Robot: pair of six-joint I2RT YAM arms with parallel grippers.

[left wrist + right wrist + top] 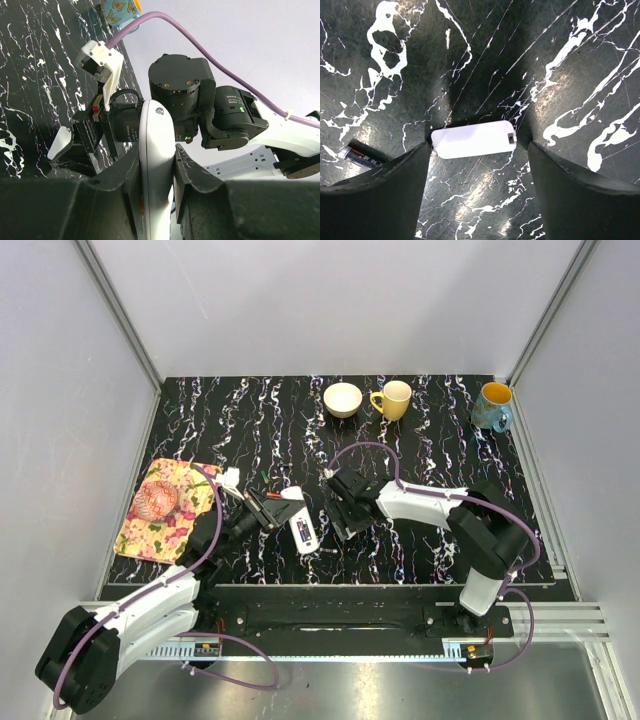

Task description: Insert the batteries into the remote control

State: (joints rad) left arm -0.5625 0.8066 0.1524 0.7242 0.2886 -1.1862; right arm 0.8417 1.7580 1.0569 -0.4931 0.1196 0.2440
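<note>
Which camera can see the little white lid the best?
The right wrist view: the whole white lid lies flat on the table between the open jaws. From above, the right gripper hides it. The left wrist view mostly shows the remote; I cannot pick the lid out there.

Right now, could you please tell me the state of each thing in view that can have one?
Left gripper: shut on the remote control.
Right gripper: open, over the cover.
Cover: lying flat on the table, not gripped.
Battery: lying loose on the table.
Bowl: upright.
Yellow mug: upright.
Blue mug: upright.
</note>
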